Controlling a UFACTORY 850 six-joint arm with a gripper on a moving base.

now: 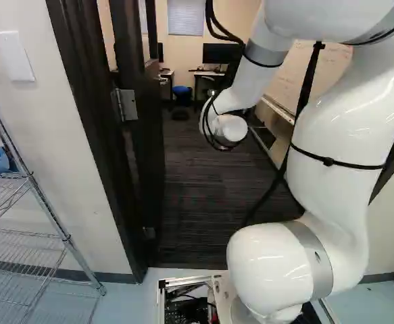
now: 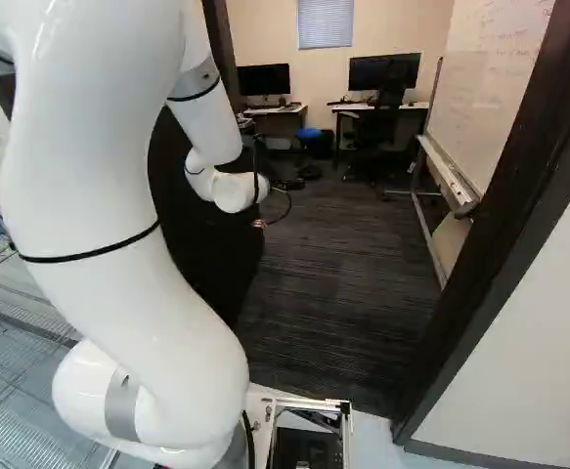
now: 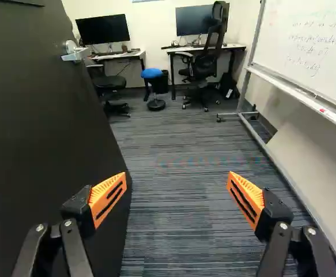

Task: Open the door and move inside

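So in the left base view the door (image 1: 148, 135) stood swung inward at the left of the doorway, and the arm (image 1: 338, 128) reached into the opening over dark carpet (image 1: 197, 182). Right base view had a bit of the gripper (image 2: 258, 224) showing just past the wrist joint, with a whiteboard (image 2: 490, 88) across the room. In the wrist view, the gripper (image 3: 176, 182) was spread wide, nothing between the pads, door alongside one finger, handle (image 3: 75, 53) farther ahead.
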